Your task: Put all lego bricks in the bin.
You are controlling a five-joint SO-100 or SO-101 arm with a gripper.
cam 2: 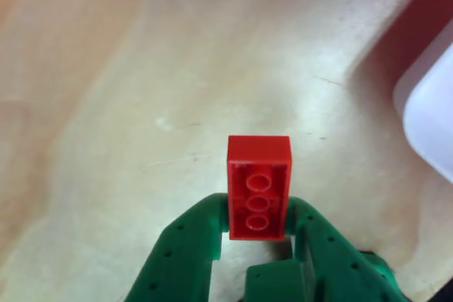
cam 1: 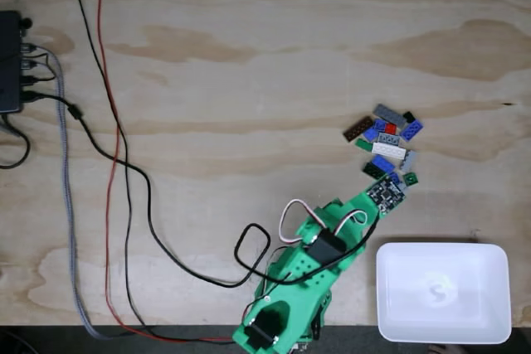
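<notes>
Broadly, the plywood table [cam 1: 249, 55] carries everything. Next in size, the green arm [cam 1: 311, 275] rises from the bottom edge in the fixed view and stretches up and right, its tip just below the pile of lego bricks [cam 1: 387, 140]. At lower right sits the white bin [cam 1: 390, 288]. Smallest, the gripper [cam 2: 258, 228] has its fingers clamped on a red brick [cam 2: 259, 175], underside showing.

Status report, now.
Gripper shut on red brick, fingers either side. Bin empty, brick pile still on table. Nothing in the way.
</notes>
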